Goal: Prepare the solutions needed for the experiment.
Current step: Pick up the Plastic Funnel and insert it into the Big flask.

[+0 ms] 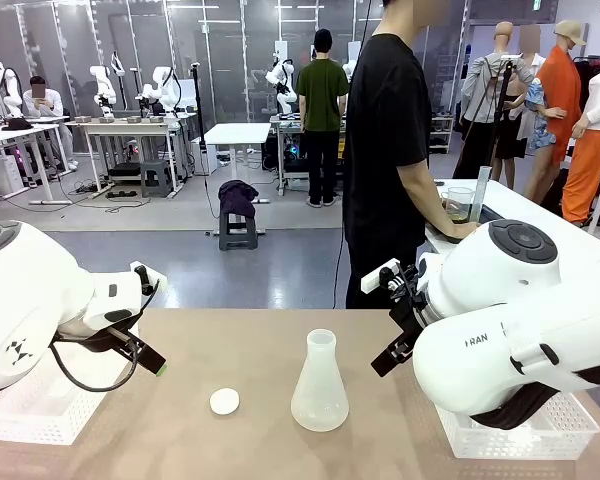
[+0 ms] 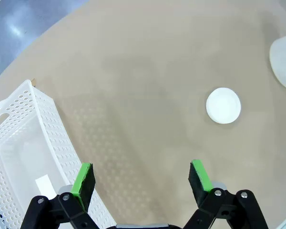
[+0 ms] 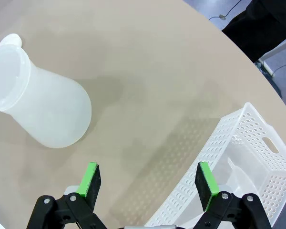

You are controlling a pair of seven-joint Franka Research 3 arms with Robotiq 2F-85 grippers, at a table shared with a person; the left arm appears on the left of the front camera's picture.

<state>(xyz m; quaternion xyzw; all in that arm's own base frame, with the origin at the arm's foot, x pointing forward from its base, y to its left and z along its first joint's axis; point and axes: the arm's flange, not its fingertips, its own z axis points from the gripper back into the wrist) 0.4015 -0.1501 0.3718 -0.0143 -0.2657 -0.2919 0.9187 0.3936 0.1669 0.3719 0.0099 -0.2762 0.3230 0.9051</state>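
- Front view: fixed, low at the robot's edge of the desk (image 1: 260, 340), facing across it towards a person (image 1: 385, 150) beyond the far edge.
- Left wrist view: close, steeply down past the left claw (image 2: 142, 179); shares the white cap (image 2: 223, 105) with front view.
- Right wrist view: close, down past the right claw (image 3: 150, 183); shares the flask (image 3: 43, 109) with front view.

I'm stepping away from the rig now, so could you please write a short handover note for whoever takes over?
Left gripper open, empty, over the table by the left basket.
Right gripper open, empty, by the right basket.
Flask upright mid-table, open; white cap lies apart on its left.
Done: nothing visible; no liquid can be made out in the flask.
Left: all solution preparation.
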